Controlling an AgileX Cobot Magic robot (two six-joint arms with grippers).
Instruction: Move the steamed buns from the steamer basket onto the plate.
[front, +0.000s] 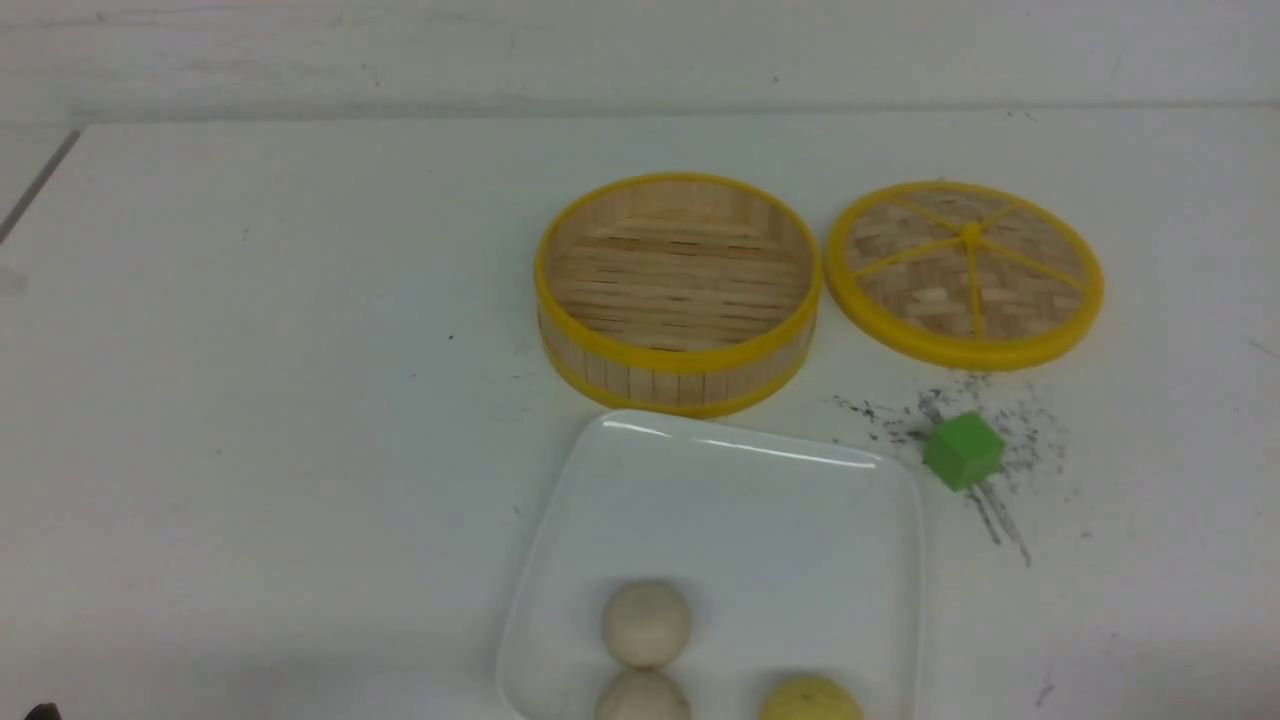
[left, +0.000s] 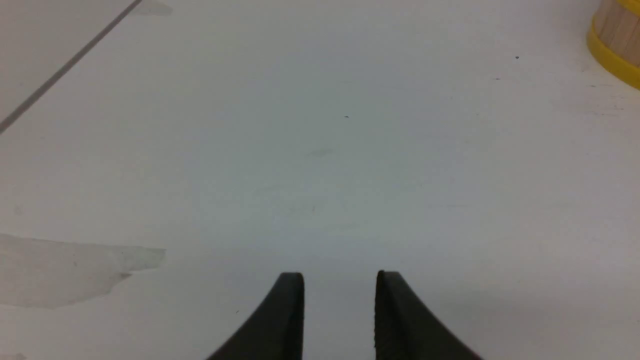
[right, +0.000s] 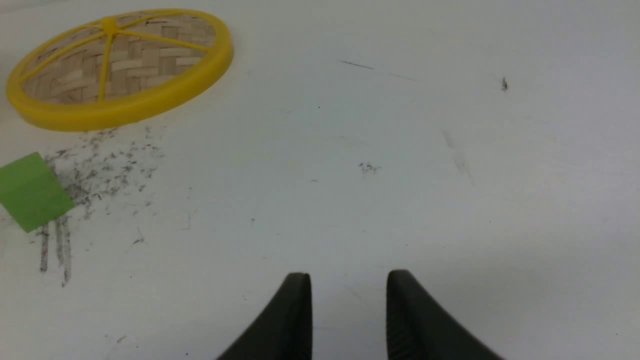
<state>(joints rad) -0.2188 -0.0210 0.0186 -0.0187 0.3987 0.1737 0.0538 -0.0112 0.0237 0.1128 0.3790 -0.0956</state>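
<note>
Lighting, for your record: bright, even, overhead. Glare streaks on the glossy white square plate (front: 880, 560) along its far rim. Soft shadows darken the white worktop (front: 250, 400) at the near edge. All views slightly soft, grainy.

White table (front: 250, 400) w/ dark scuffs (front: 960, 420), pale wall (front: 640, 50) behind

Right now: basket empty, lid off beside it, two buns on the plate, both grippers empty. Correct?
Not quite: the front view shows three buns on the plate, not two. The rest holds: basket empty, lid off beside it, left gripper and right gripper empty.
</note>
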